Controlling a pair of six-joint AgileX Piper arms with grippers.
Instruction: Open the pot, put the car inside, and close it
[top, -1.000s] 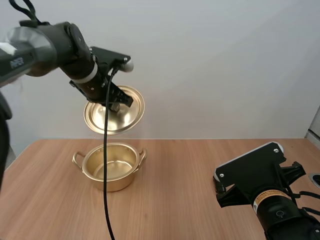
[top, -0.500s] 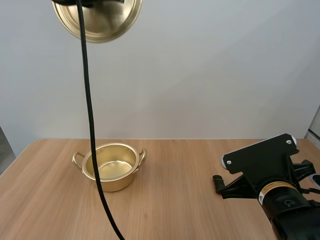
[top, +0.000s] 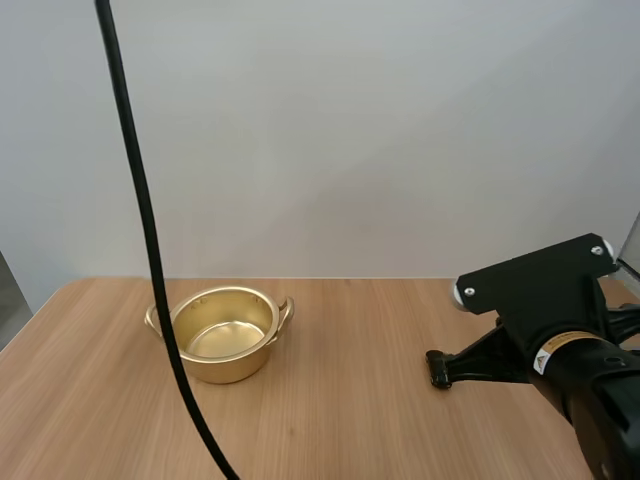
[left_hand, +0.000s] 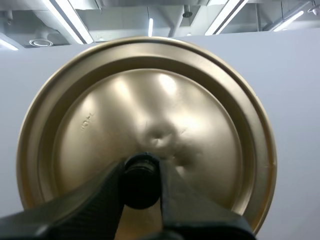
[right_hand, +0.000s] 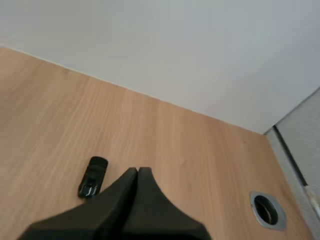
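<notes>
The golden pot (top: 225, 335) stands uncovered on the left half of the wooden table, with nothing inside it. My left gripper (left_hand: 141, 175) is shut on the black knob of the golden lid (left_hand: 200, 125) and holds it up in the air, the lid's top turned to the camera. A small black toy car (right_hand: 93, 177) lies on the table close to the tip of my right gripper (right_hand: 137, 173), whose fingers lie together as one dark wedge with nothing held. In the high view my right gripper (top: 438, 370) hovers low over the right side of the table.
A round metal-rimmed hole (right_hand: 265, 209) is set in the tabletop near the right edge. A plain wall runs along the back of the table (top: 350, 400). Bare wood lies between the pot and my right arm.
My left arm has carried the lid up and out of the high view. My right arm has shifted a little to the right. The pot has not moved.
</notes>
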